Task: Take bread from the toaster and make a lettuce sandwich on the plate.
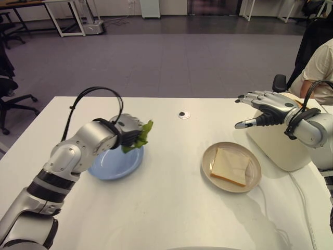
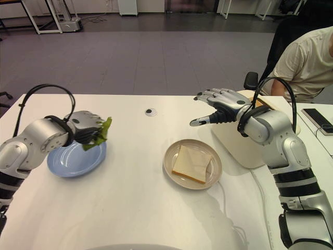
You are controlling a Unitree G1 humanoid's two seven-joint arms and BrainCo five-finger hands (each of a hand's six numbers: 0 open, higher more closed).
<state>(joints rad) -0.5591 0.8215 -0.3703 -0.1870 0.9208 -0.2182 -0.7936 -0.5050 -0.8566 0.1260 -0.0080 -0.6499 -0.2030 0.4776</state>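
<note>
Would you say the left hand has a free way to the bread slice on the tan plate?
Probably yes: nothing stands between the left hand, holding lettuce, and the bread slice.

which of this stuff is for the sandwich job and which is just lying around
Job: toaster, bread slice, tan plate, lettuce in left hand, blue plate.
Lying about: small round disc on table, phone at far right.

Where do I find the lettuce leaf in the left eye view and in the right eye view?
Left eye view: left of centre, the lettuce leaf in the left hand, by the blue plate's right rim.
Right eye view: lettuce leaf further left, same hand.
Shared landmark: the blue plate.
</note>
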